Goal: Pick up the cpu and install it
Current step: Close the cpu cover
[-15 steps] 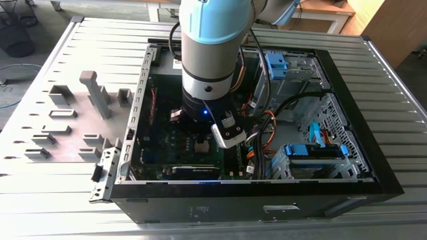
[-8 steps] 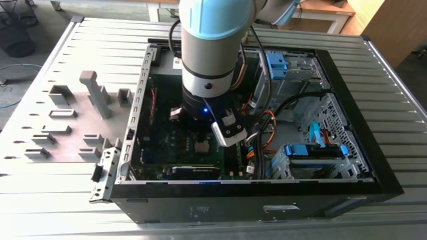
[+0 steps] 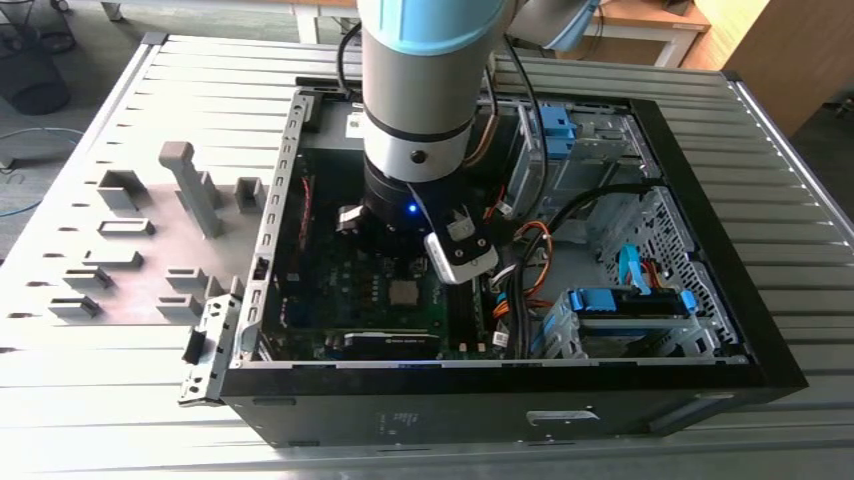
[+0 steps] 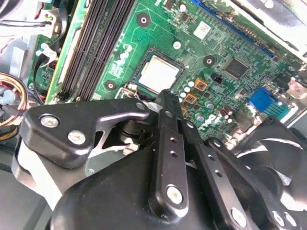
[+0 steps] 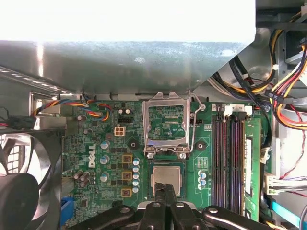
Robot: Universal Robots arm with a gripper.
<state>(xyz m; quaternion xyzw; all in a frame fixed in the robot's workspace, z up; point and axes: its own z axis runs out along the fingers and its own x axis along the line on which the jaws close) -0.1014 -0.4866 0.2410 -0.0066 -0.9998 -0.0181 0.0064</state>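
The cpu (image 5: 166, 175), a small silvery square chip, lies flat in its socket on the green motherboard (image 5: 100, 158); it also shows in the second wrist view (image 4: 159, 74) and as a tiny square under the arm in the exterior view (image 3: 400, 292). My gripper (image 5: 166, 189) is shut, its black fingertips pressed together right over one edge of the chip, with nothing between them. Whether they touch the chip I cannot tell. The second wrist view has the same fingertips (image 4: 163, 94) at the chip's rim. The silvery socket frame (image 5: 165, 125) stands flipped open beside the socket.
The arm (image 3: 420, 110) reaches down into the open black computer case (image 3: 507, 400). Memory slots (image 5: 230, 158) run beside the socket, and a black fan (image 5: 24, 182) sits on its other side. Cable bundles (image 5: 283, 96) hang near the drive bays (image 3: 621, 300). Grey holder blocks (image 3: 134, 230) stand outside the case at the exterior view's left.
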